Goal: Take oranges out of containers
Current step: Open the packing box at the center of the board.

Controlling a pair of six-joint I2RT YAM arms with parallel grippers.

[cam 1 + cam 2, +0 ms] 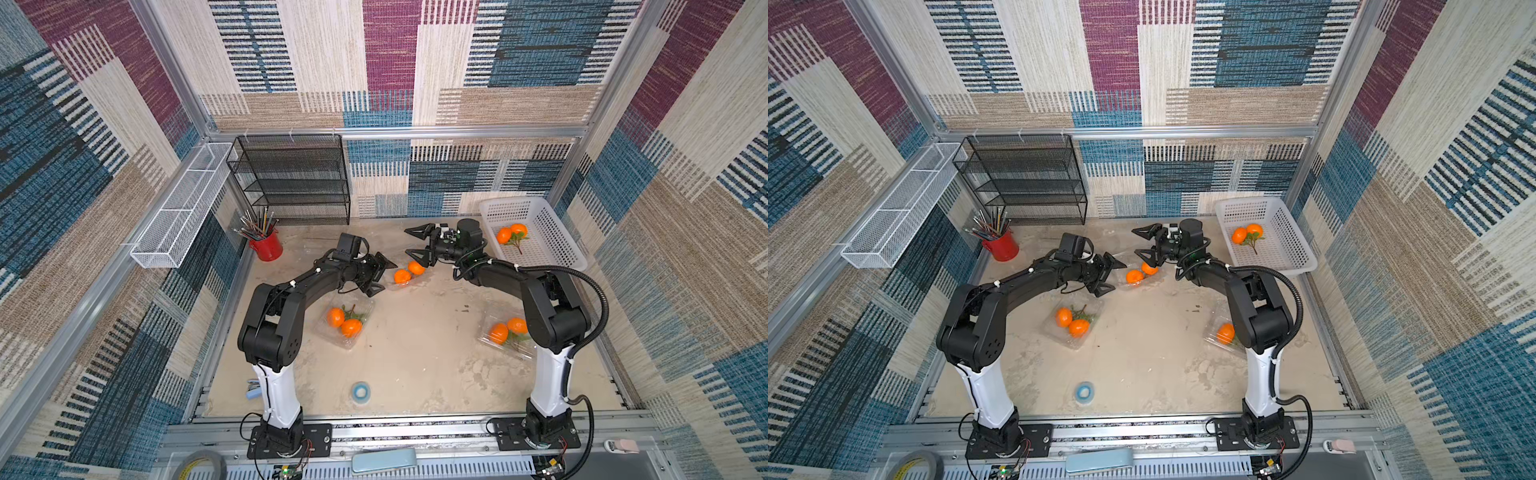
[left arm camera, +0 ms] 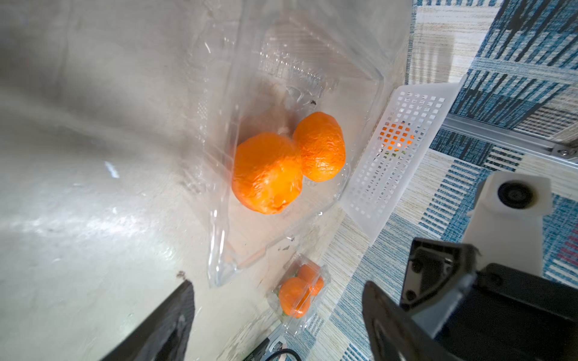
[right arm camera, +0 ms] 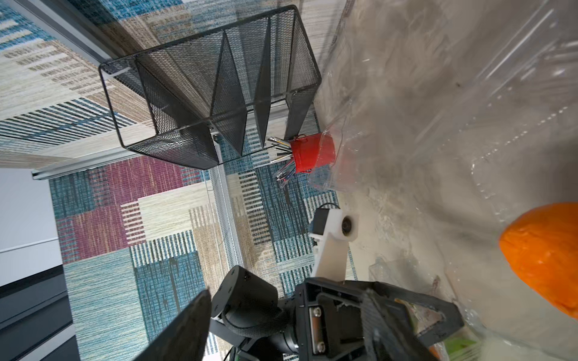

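Left wrist view looks down on a clear clamshell container (image 2: 250,247) lying open on the table (image 2: 93,156), with two oranges (image 2: 267,173) touching each other in its tray. In both top views these two oranges (image 1: 402,276) sit between the grippers, lined up on a diagonal from near-left to far-right, toward the white perforated basket (image 1: 561,237). The container's outline is too faint there to trace its long axis.

The left arm (image 1: 270,316) rises from its base at the near edge, folds at the elbow and sends its forearm low over the table toward the centre. The left gripper (image 1: 382,279) is released, jaws spread wide with nothing between them, just short of the fruit. The right arm (image 1: 552,311) mirrors that bend, wrist turned so the right gripper (image 1: 407,241) points toward the left side. Its jaws are likewise spread and empty, the nearer finger just beside the far orange.

A second container (image 1: 368,307) lies beside the left arm's elbow, holding a second pair (image 1: 335,316) whose dark stem and leaves point to the far side. A third container (image 1: 519,351), with a third pair (image 1: 498,333), is partly hidden behind the right arm. A leafy pair (image 1: 511,232) lies in the basket, stem pointing toward the near edge
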